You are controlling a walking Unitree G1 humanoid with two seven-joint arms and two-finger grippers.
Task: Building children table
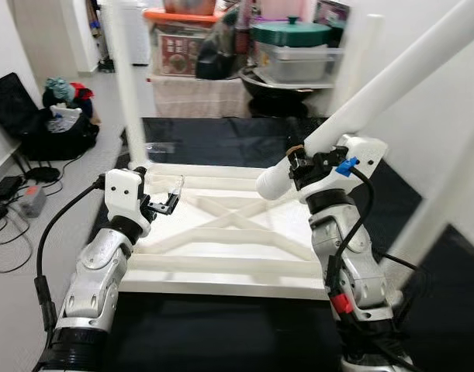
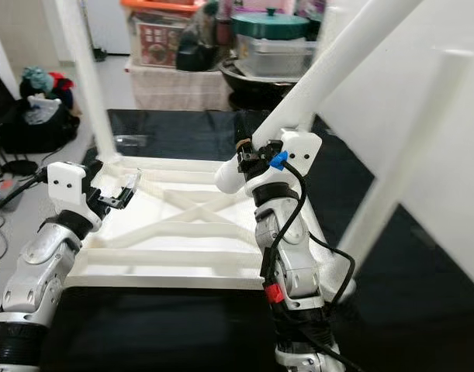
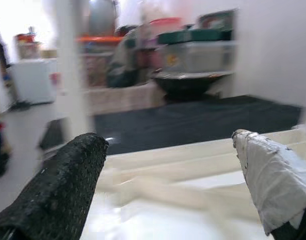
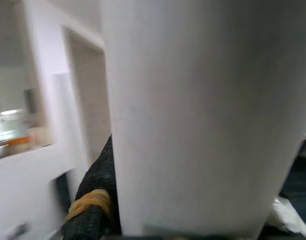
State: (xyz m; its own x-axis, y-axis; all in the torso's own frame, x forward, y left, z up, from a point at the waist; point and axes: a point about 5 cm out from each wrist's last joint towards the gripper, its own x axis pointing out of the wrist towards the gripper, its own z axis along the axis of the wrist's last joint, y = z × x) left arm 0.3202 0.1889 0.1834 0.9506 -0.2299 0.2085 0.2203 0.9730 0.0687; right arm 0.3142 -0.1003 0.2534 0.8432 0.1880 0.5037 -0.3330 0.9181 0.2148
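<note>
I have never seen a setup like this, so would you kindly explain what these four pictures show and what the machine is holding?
This is a humanoid robot with two silver arms, each ending in a two-fingered gripper. The two wide pictures come from the stereo camera on its head, looking down; the other two come from cameras on its wrists.

On a dark mat lies a white children's table, upside down, with its cross braces facing up and some legs already standing.

The right gripper is shut on a loose white table leg, held at a slant above the frame. The left gripper is open and holds nothing, above the frame's left side. Boxes and pots are stacked behind.
</note>
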